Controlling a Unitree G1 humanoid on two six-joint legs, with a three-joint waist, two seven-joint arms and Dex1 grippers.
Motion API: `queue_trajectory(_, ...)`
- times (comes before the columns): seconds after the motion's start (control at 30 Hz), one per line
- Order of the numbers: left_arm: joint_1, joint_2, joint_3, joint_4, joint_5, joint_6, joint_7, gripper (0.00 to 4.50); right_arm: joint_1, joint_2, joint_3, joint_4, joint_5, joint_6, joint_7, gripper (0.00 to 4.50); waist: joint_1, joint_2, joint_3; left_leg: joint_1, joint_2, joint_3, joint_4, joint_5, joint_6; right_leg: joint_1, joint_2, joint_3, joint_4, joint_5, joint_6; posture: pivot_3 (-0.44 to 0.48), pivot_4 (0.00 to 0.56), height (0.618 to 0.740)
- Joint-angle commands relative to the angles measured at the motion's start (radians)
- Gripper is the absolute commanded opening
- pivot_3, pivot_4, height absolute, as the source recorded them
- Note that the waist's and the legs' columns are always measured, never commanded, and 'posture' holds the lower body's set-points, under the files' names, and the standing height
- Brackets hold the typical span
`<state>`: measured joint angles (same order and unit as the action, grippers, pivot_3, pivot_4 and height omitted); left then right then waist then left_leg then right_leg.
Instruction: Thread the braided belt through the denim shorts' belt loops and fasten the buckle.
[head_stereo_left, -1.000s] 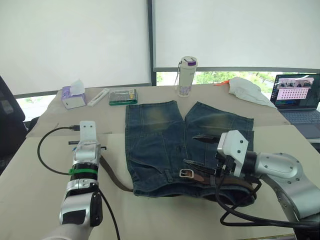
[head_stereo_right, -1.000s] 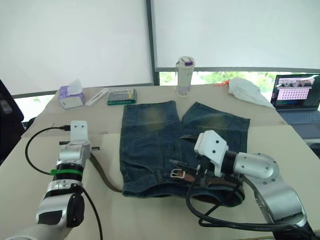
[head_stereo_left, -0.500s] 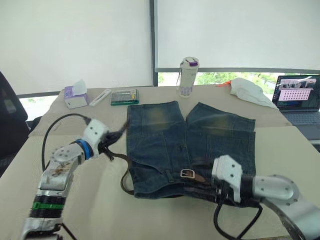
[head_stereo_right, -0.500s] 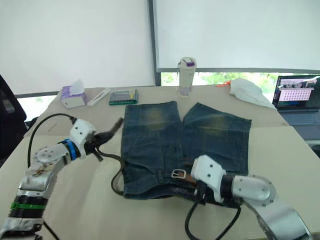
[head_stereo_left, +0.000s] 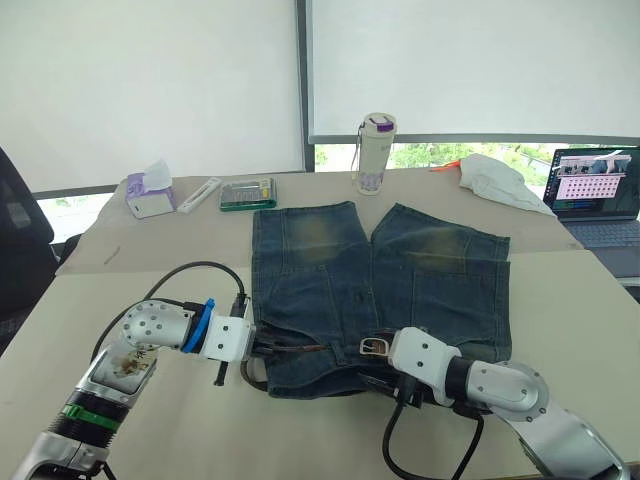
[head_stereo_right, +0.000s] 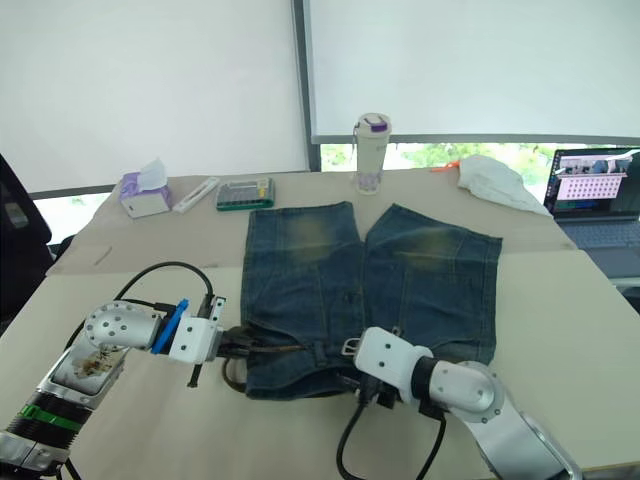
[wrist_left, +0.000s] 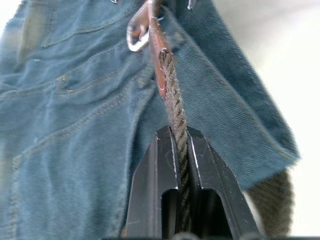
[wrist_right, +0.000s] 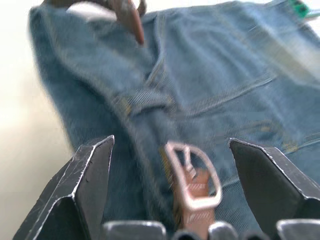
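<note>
Left gripper (wrist_left: 181, 150) clamps the braided belt (wrist_left: 175, 107) to feed it along the denim shorts (head_stereo_left: 330, 270) waistband, while right gripper (wrist_right: 170, 165), wide open and empty, straddles the buckle (wrist_right: 192, 175) ready to grab.

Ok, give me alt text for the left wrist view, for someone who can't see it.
The left tool is shut on the braided belt, which runs from between its black fingers across the denim shorts to the silver buckle. Another stretch of belt curves past the edge of the shorts.
</note>
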<state>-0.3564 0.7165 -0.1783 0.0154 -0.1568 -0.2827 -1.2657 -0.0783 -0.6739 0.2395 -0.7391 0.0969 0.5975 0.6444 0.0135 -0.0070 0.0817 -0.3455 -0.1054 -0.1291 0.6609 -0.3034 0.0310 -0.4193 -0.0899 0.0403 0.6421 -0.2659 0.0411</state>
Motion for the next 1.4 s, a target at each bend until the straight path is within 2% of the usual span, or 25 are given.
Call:
queue_trajectory(0.03,-0.051,-0.036,0.01,-0.002,0.02,-0.019,0.065,0.04,-0.075,0.041,-0.053,-0.049,0.071,0.043,-0.001,4.06,-0.001,0.0,0.0,0.0,0.0,0.0,0.0,0.0,0.0,0.0,0.0,0.0,0.0,0.0,0.0,0.0,0.15,0.74)
queue_trajectory(0.27,-0.126,-0.106,-0.03,0.022,0.081,-0.07,0.123,0.04,-0.252,-0.012,0.036,0.046,-0.008,-0.009,0.066,4.06,-0.004,0.0,0.0,0.0,0.0,0.0,0.0,0.0,0.0,0.0,0.0,-0.001,0.0,0.0,0.0,0.0,0.15,0.74)
queue_trajectory(0.37,-0.149,-0.12,-0.043,0.035,0.094,-0.091,0.127,0.0,-0.305,-0.027,0.079,0.074,-0.035,-0.025,0.097,3.25,-0.004,0.0,0.0,0.0,0.0,0.0,0.0,0.0,0.0,0.0,0.001,-0.002,0.0,0.0,0.0,0.0,0.15,0.74)
queue_trajectory(0.67,-0.175,-0.135,-0.056,0.039,0.083,-0.085,0.129,0.0,-0.325,-0.056,0.133,0.109,-0.114,-0.128,0.149,0.16,-0.004,0.0,0.0,0.0,0.0,0.001,0.0,0.0,0.0,-0.001,0.0,-0.002,0.001,0.0,0.0,0.0,0.15,0.74)
queue_trajectory(0.77,-0.182,-0.15,-0.032,0.002,-0.022,0.079,0.111,0.0,-0.323,-0.075,0.137,0.122,-0.154,-0.179,0.162,0.05,-0.004,0.0,0.0,0.0,0.0,0.001,0.0,0.0,0.0,-0.001,0.0,-0.002,0.002,0.0,0.0,0.0,0.15,0.74)
queue_trajectory(0.8,-0.186,-0.155,-0.011,-0.026,-0.083,0.198,0.124,0.37,-0.321,-0.08,0.133,0.128,-0.168,-0.201,0.16,0.02,-0.004,0.0,0.0,0.0,0.0,0.001,0.0,0.0,0.0,-0.001,0.001,-0.002,0.002,0.0,0.0,0.0,0.15,0.74)
queue_trajectory(0.87,-0.201,-0.143,0.053,-0.09,-0.278,0.576,0.176,1.05,-0.319,-0.091,0.124,0.14,-0.206,-0.251,0.15,0.0,-0.007,0.0,0.0,0.0,0.0,0.001,0.001,0.0,0.0,-0.001,0.001,-0.002,0.006,0.0,0.0,0.0,0.15,0.74)
queue_trajectory(1.0,-0.235,-0.055,0.189,-0.123,-0.66,1.246,0.235,2.33,-0.312,-0.115,0.115,0.168,-0.288,-0.359,0.132,0.0,-0.023,0.0,0.0,-0.001,0.001,0.0,0.001,0.0,0.0,-0.002,0.009,-0.001,0.008,0.0,0.0,0.0,0.15,0.74)
queue_trajectory(1.13,-0.248,-0.029,0.349,-0.09,-0.96,1.731,0.35,2.33,-0.303,-0.119,0.105,0.189,-0.351,-0.435,0.112,0.0,-0.031,0.0,0.0,0.002,0.001,-0.002,0.0,0.0,0.0,-0.002,0.011,0.0,0.009,0.0,0.001,0.0,0.15,0.74)
queue_trajectory(1.23,-0.188,-0.049,0.413,-0.138,-1.086,1.867,0.445,2.33,-0.299,-0.109,0.099,0.199,-0.383,-0.46,0.102,0.0,-0.03,0.0,0.0,0.005,0.001,-0.003,-0.001,0.0,-0.001,-0.002,0.011,0.001,0.011,0.0,0.001,0.0,0.15,0.74)
queue_trajectory(1.33,-0.147,-0.071,0.419,-0.138,-1.223,1.897,0.595,2.33,-0.299,-0.099,0.098,0.208,-0.41,-0.484,0.093,0.0,-0.024,-0.001,0.001,0.008,0.001,-0.003,-0.001,-0.001,-0.002,-0.002,0.011,0.002,0.013,0.0,0.0,0.0,0.15,0.74)
queue_trajectory(1.4,-0.161,-0.164,0.444,-0.047,-1.262,1.896,0.812,2.33,-0.303,-0.1,0.105,0.211,-0.445,-0.537,0.081,0.0,-0.014,-0.001,0.001,0.008,0.001,-0.003,0.0,-0.001,-0.003,-0.002,0.011,0.003,0.012,0.0,0.0,0.0,0.15,0.74)
